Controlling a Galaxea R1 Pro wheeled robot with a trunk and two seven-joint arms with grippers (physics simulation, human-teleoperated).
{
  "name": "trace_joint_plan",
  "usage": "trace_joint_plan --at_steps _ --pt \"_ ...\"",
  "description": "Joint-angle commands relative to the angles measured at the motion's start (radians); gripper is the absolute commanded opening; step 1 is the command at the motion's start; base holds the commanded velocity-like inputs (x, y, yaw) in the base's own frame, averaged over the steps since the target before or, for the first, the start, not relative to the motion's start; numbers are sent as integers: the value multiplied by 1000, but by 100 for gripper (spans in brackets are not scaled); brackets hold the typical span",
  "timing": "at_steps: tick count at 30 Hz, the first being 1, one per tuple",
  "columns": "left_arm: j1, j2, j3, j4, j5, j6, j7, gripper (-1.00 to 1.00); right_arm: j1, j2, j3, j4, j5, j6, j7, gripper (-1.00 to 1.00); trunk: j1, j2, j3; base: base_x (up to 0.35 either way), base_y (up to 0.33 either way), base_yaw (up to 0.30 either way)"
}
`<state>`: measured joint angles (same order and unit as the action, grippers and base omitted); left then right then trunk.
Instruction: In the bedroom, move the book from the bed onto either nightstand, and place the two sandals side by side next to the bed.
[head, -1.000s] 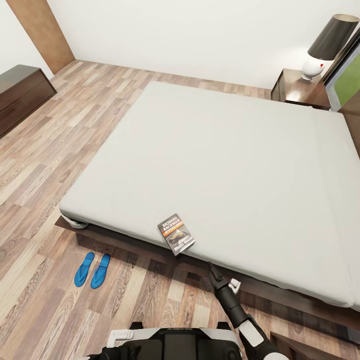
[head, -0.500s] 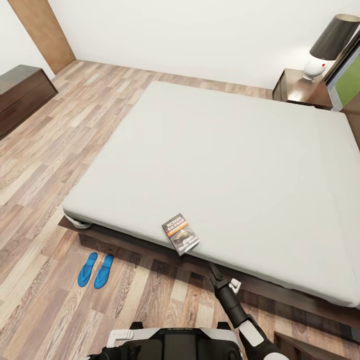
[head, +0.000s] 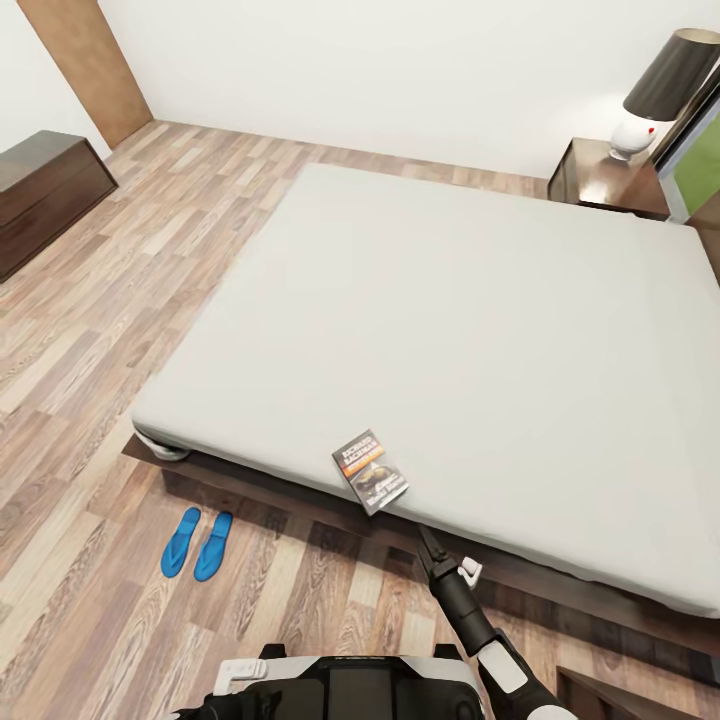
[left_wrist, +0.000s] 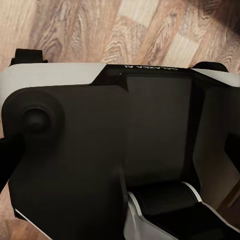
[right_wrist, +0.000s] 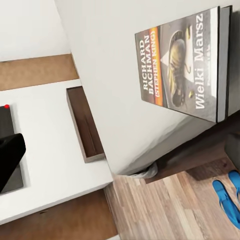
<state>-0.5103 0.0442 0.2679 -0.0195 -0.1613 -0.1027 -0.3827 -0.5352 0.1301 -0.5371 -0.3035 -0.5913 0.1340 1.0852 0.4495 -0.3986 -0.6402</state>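
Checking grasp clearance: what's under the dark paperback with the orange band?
The paperback lies flat on the pale grey mattress, at its near edge, one corner overhanging. The patch beneath is covered.

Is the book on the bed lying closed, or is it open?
Closed. The book lies flat with its front cover up at the near edge of the bed; the title side shows whole in the right wrist view, and no pages are spread.

Mattress (head: 450, 300) is seen pale grey-white, plain, on a dark brown bed frame (head: 290, 495). Book (head: 370, 471): dark cover, orange band, white lettering, dark picture. Two sandals (head: 197, 543) are noted bright blue. Floor (head: 100, 330): mixed brown and tan wood planks. Walls (head: 400, 60) white. Nightstand (head: 605, 180) and dresser (head: 45, 190) dark brown. Lamp (head: 665, 90): dark shade, white base.
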Motion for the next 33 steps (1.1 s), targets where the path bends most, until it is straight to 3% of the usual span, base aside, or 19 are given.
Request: trace_joint_plan --at_steps 1,33 --pt "-1 0 8 1 -11 -5 -2 100 0 0 0 0 -8 10 2 100 1 -1 -1 4 34 0" --pt "-1 0 8 1 -11 -5 -2 100 0 0 0 0 -8 11 2 100 1 -1 -1 40 77 0"
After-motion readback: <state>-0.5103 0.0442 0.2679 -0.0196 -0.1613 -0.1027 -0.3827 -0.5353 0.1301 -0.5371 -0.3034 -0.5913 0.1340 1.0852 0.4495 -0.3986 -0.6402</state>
